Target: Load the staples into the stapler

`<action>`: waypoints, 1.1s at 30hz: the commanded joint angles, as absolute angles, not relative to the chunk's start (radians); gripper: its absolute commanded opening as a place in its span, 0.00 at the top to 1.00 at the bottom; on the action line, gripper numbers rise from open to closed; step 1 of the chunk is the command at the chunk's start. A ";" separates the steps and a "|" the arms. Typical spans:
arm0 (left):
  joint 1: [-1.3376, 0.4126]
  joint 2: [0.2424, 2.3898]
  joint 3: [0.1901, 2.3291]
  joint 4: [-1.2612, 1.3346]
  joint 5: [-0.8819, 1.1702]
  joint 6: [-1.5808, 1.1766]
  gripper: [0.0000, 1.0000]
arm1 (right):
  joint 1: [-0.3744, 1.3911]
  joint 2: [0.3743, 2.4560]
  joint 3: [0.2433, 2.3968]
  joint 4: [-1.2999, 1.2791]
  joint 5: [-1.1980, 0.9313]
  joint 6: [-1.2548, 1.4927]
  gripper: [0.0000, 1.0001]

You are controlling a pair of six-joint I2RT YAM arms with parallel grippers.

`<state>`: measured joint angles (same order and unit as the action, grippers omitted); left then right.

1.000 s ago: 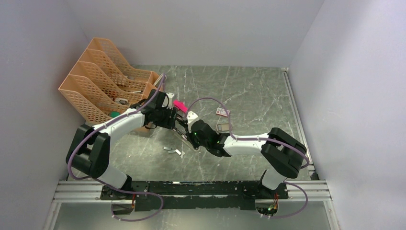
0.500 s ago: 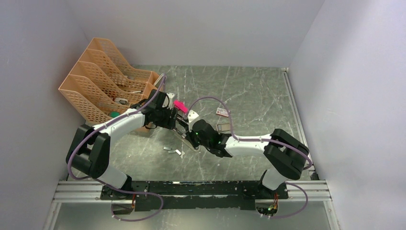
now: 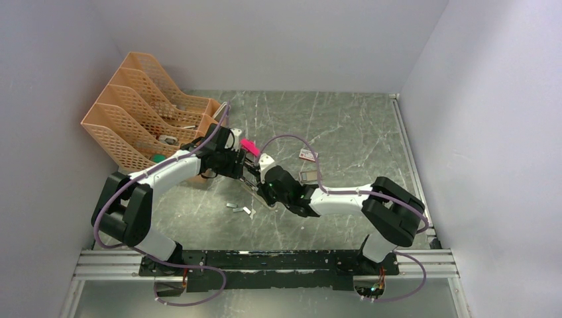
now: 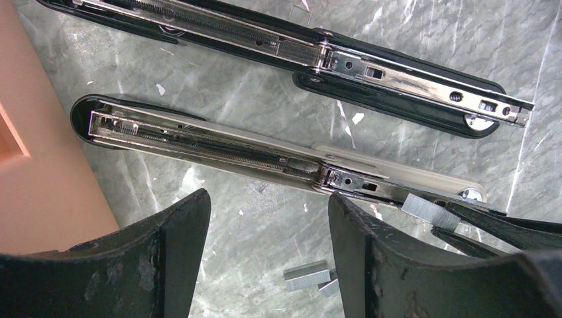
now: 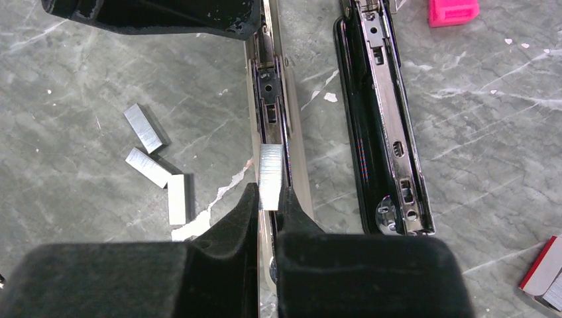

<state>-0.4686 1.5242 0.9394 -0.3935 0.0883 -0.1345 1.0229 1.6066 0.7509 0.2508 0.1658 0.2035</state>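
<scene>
The right fingers [image 5: 233, 222] are closed on a short strip of staples [image 5: 270, 175]. They pinch its near end so that the rest juts forward past the tips. The strip sits directly over the shiny rail of the stapler [image 5: 268, 93], which lies opened out flat on the marbled worktop [image 5: 79, 73]. I cannot tell whether the strip touches the rail.

The left fingers [image 4: 175, 238] stand spread apart with nothing between them, poised by the stapler's other half, near the hinge. In the right wrist view one of them overlaps the stapler's far end, but contact is unclear.

A second stapler [image 5: 384, 126], black, lies opened flat just beside the first and roughly parallel to it. Three loose staple strips [image 5: 149, 167] lie on the worktop to the left of the right fingers, apart from the stapler. A pink plastic piece [image 5: 452, 10] lies beyond the second stapler. A corner of a red-and-white box [image 5: 545, 270] shows at the near right.
</scene>
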 commanded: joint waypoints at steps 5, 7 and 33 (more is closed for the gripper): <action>-0.477 1.526 0.934 -0.379 0.069 -0.123 0.30 | 1.026 1.638 0.785 0.207 0.184 0.215 1.00; -0.477 1.526 0.935 -0.377 0.070 -0.123 0.30 | 1.026 1.641 0.788 0.202 0.185 0.214 1.00; -0.481 1.524 0.932 -0.377 0.067 -0.121 0.29 | 1.027 1.634 0.780 0.126 0.179 0.215 1.00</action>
